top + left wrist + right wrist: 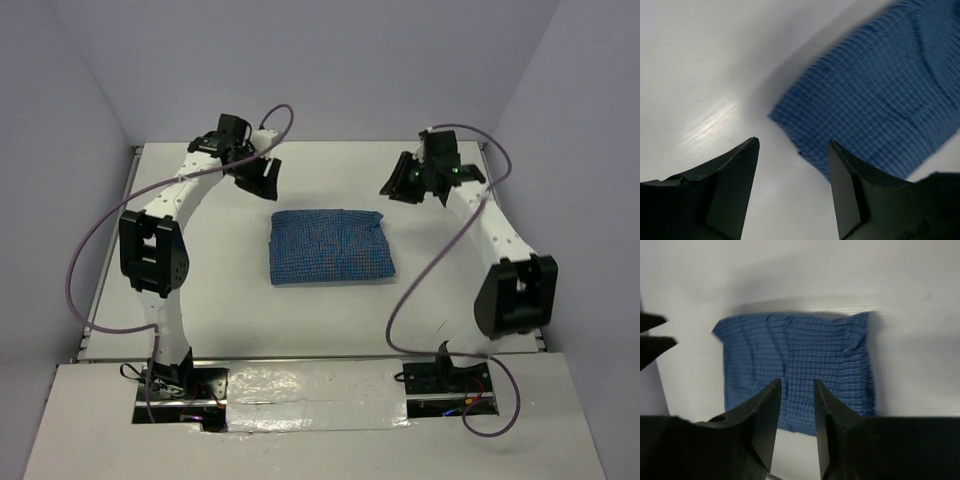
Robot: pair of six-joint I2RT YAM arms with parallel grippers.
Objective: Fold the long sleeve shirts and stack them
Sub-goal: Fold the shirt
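Note:
The blue checked long sleeve shirt point(330, 246) lies folded into a compact rectangle in the middle of the white table point(200, 330). My left gripper point(262, 180) hovers above the table beyond the shirt's far left corner, open and empty. The left wrist view shows its fingertips point(752, 146) apart over bare table, with the shirt's point(880, 95) corner just past them. Off the far right corner, my right gripper point(400, 185) hangs raised, open and empty. Through its gap point(797, 385) the whole folded shirt point(800, 365) shows below.
Grey-lavender walls point(300, 60) enclose the table on three sides. Both arm bases point(170, 385) sit on the near edge with purple cables point(85, 270) looping beside them. The other arm's dark fingertips point(652, 337) show at the left edge of the right wrist view.

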